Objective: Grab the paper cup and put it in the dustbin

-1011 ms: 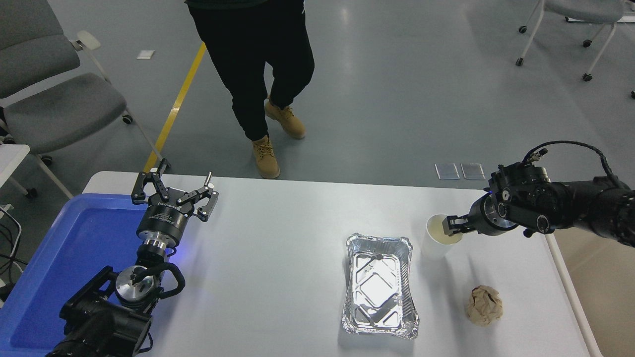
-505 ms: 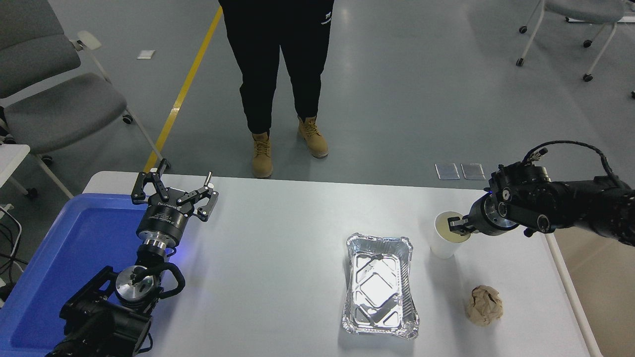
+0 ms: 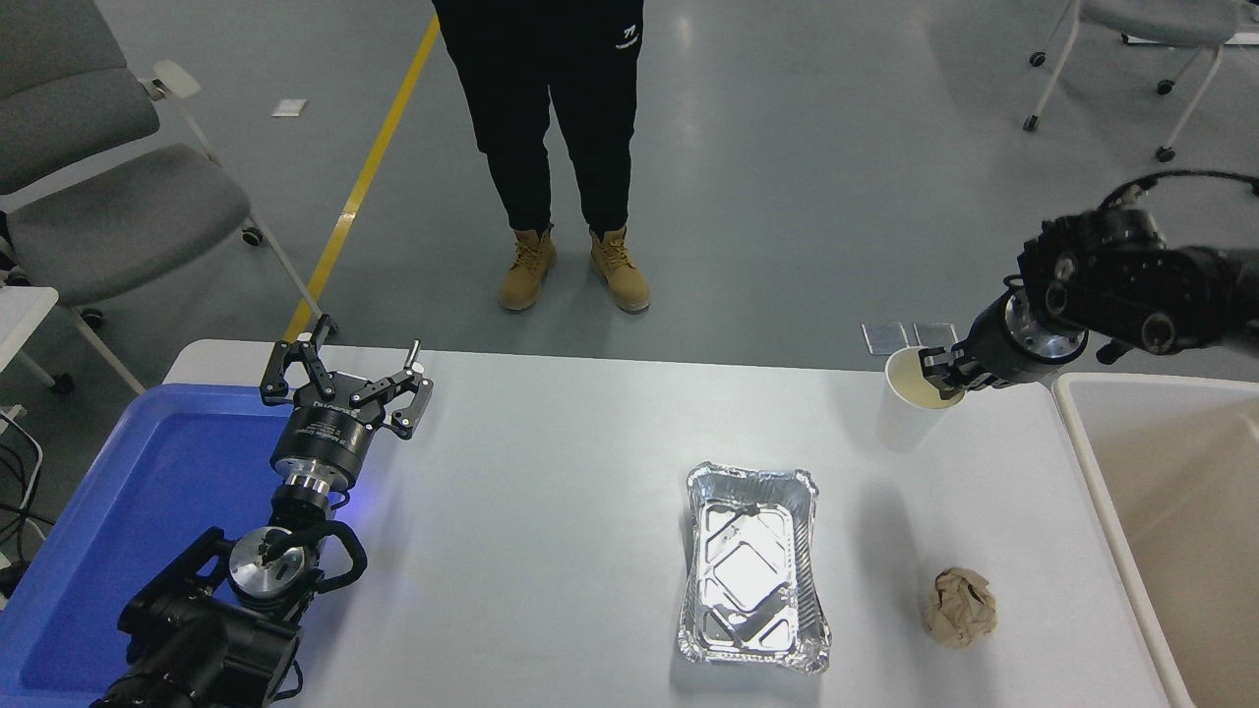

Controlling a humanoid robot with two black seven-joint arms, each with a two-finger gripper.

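My right gripper (image 3: 941, 378) is shut on the rim of the white paper cup (image 3: 905, 405), one finger inside it and one outside. It holds the cup upright, lifted off the table near the far right edge. The beige dustbin (image 3: 1082, 447) stands just past the table's right edge, to the right of the cup; only its left part shows. My left gripper (image 3: 344, 379) is open and parked at the lower left, above the edge of the blue tray.
A rectangular foil tray (image 3: 753, 565) lies on the white table (image 3: 551, 511) at the centre right. A crumpled brown paper ball (image 3: 960, 609) lies near the front right. A flat blue tray (image 3: 128, 492) sits at the left. A person (image 3: 561, 147) stands beyond the far edge.
My right gripper has lifted the cup off the table and carried it up and to the right, toward the dustbin, which now shows more. The person's feet shifted.
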